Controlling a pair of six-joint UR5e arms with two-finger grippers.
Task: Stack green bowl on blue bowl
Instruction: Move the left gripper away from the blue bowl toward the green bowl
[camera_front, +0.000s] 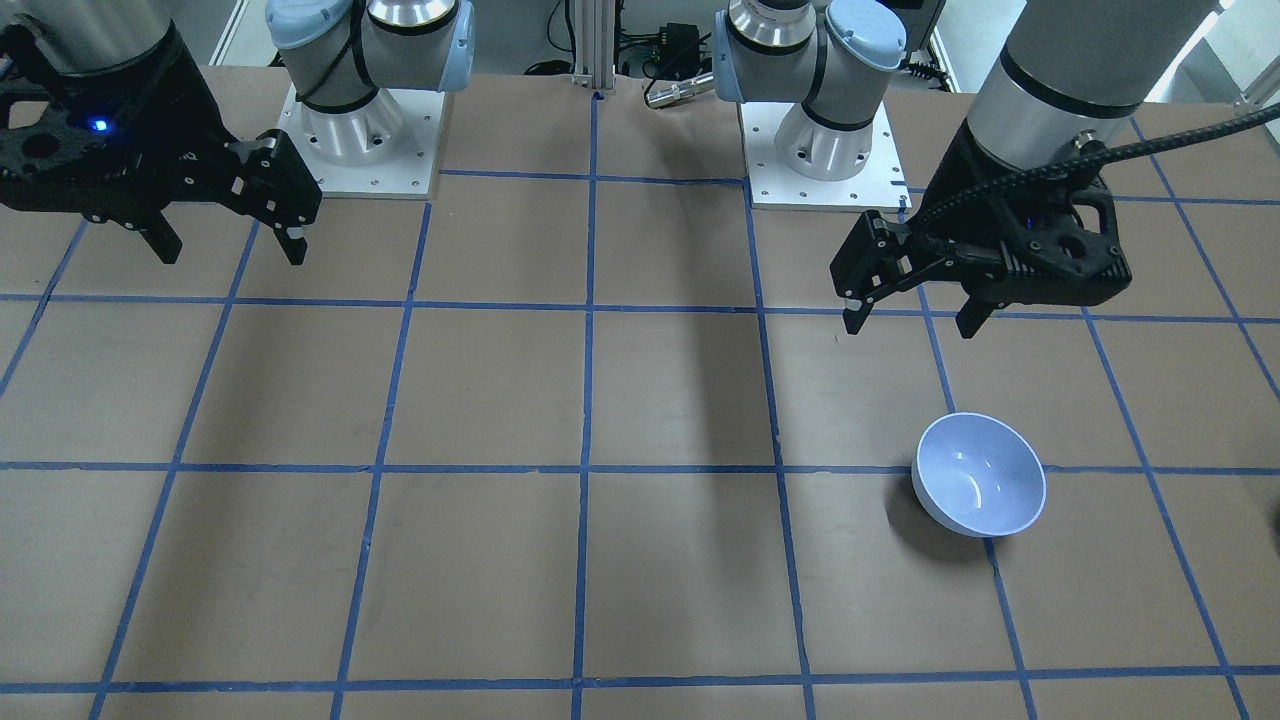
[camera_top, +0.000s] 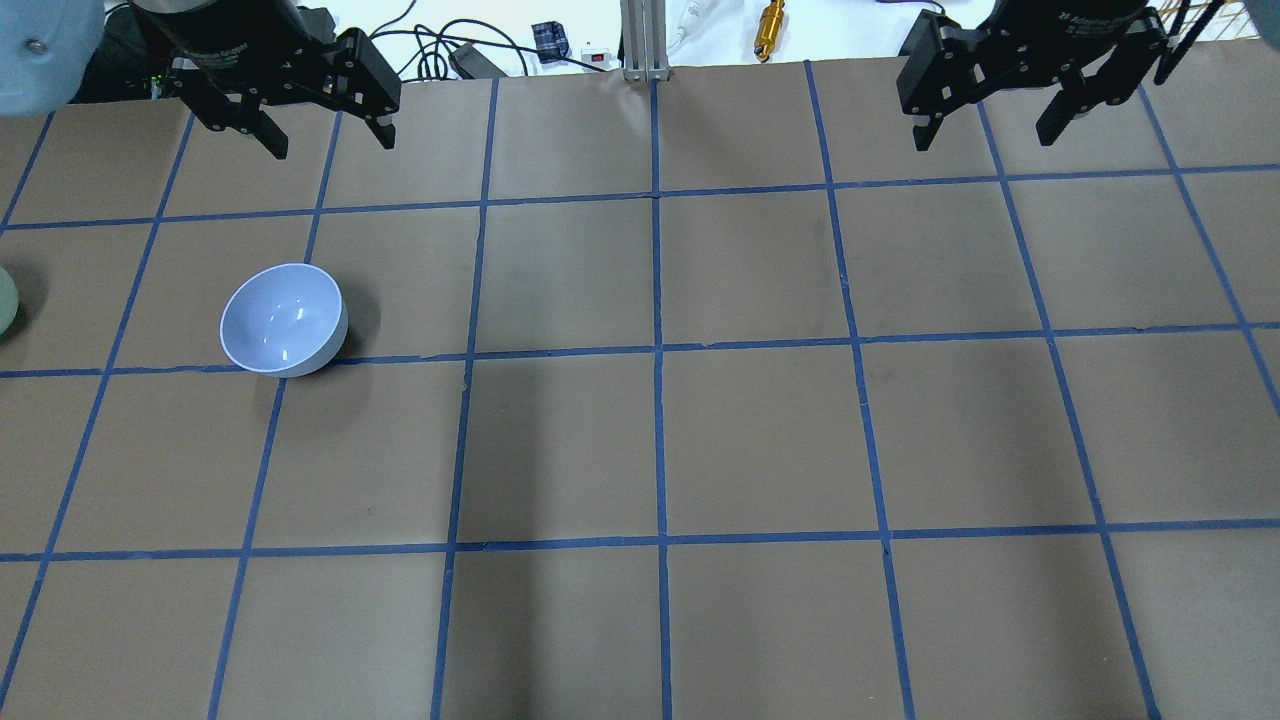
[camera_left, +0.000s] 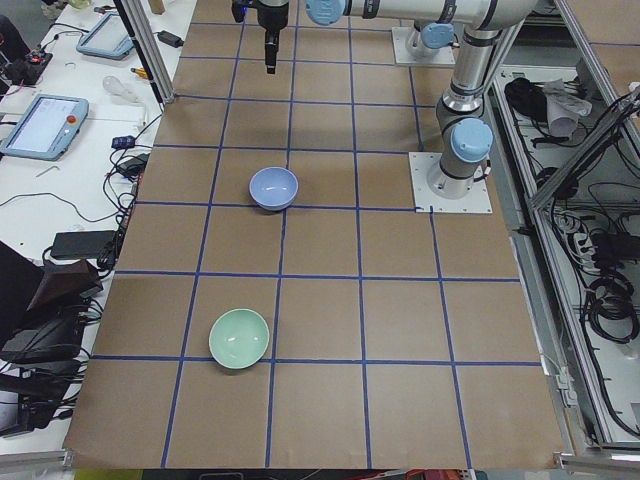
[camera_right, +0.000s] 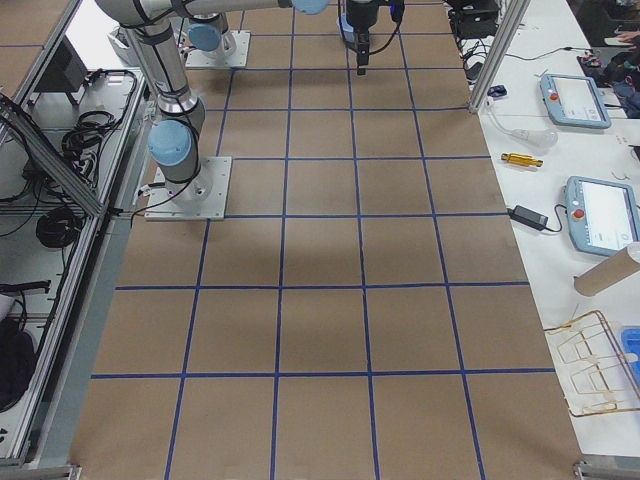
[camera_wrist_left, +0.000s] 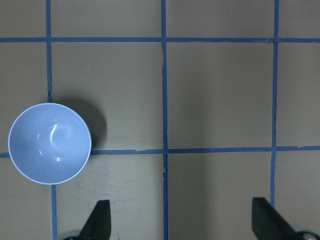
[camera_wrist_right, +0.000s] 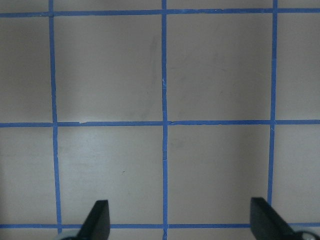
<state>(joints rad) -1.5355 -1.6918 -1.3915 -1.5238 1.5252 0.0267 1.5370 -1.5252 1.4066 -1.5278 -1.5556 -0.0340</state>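
Observation:
The blue bowl (camera_top: 283, 320) stands upright on the taped table on my left side; it also shows in the front view (camera_front: 980, 475), the left side view (camera_left: 273, 187) and the left wrist view (camera_wrist_left: 50, 144). The green bowl (camera_left: 240, 337) stands upright further out to my left, apart from the blue bowl, and is cut by the overhead view's left edge (camera_top: 4, 300). My left gripper (camera_top: 333, 148) is open and empty, raised behind the blue bowl. My right gripper (camera_top: 982, 142) is open and empty, high over bare table on the far right.
The brown table (camera_top: 660, 440) has a blue tape grid. The two arm bases (camera_front: 360, 130) (camera_front: 820, 140) stand on plates at the robot's edge. Teach pendants (camera_left: 40, 125) and cables lie on side benches beyond the far edge.

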